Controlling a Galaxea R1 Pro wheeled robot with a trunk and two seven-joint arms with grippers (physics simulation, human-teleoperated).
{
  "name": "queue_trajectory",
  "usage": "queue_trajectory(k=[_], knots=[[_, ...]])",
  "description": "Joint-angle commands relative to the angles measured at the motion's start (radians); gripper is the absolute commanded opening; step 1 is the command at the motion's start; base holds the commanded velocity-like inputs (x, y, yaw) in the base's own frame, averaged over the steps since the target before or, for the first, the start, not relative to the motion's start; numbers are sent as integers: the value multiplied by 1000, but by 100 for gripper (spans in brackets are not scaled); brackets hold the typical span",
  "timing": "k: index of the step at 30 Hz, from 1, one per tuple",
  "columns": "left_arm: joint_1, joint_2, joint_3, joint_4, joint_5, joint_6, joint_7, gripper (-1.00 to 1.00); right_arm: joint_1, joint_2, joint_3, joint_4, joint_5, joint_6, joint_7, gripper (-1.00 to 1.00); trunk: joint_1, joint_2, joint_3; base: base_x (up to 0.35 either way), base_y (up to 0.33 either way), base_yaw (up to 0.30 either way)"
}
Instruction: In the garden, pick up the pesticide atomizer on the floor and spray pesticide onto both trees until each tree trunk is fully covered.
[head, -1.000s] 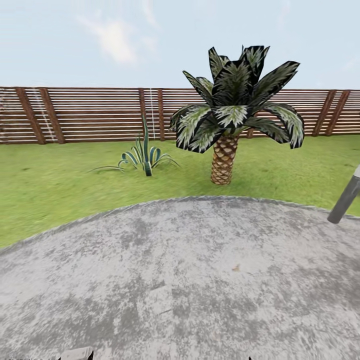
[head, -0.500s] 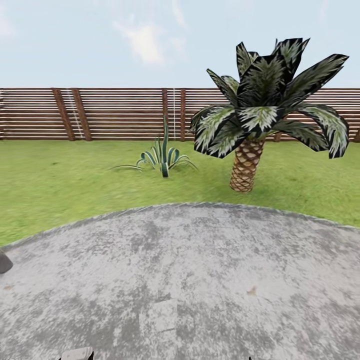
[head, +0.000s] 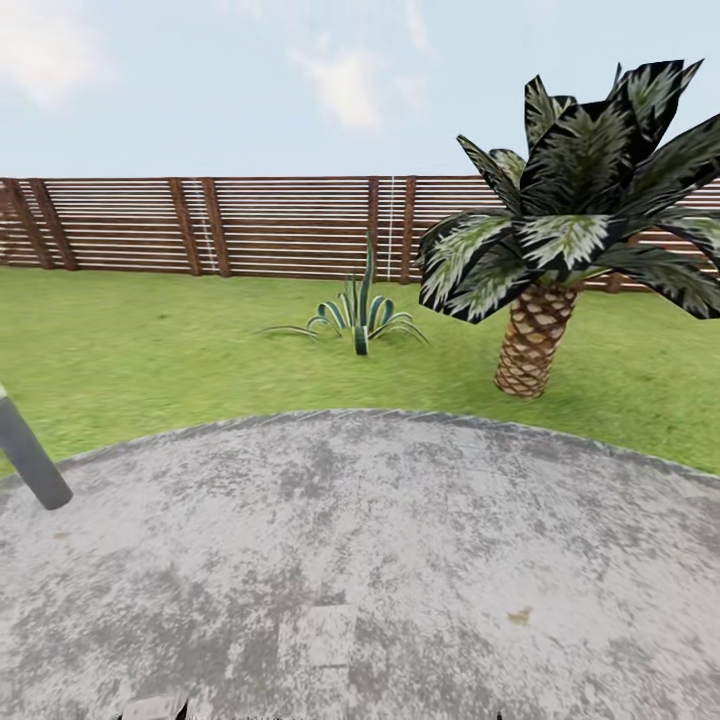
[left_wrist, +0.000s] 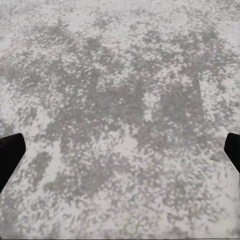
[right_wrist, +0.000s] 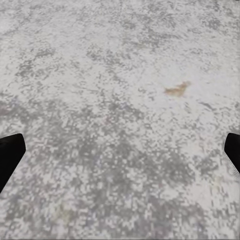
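Search step, by my reading: grey floor (head: 380, 560) meets lawn (head: 150, 340) at its curved edge, short palm (head: 535, 340) and fence (head: 250, 225) beyond. Sprayer and pale-trunked trees unlocated. Left claw (left_wrist: 120, 150) and right claw (right_wrist: 120, 150) both spread apart, empty; next, find the sprayer.

The left pincer (left_wrist: 120, 152) has two black fingertips (left_wrist: 10, 155) with slanted ends, one at each side. The right pincer (right_wrist: 120, 152) has the same black tips. From the head, a small grey piece with black bits (head: 152, 708) peeks up.
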Motion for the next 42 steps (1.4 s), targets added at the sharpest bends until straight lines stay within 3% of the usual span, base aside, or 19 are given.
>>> queue_trajectory(k=[1, 14, 42], knots=[[-1, 0, 2, 1, 2, -3, -1, 100, 0, 0, -1, 1, 1, -3, 0, 100, 0, 0, -1, 1, -282, 279], [-1, 0, 2, 0, 2, -4, -1, 100, 0, 0, -1, 1, 1, -3, 0, 100, 0, 0, -1, 121, -261, 279], [-1, 0, 2, 1, 2, -5, -1, 100, 0, 0, -1, 1, 1, -3, 0, 100, 0, 0, -1, 16, -8, 279]])
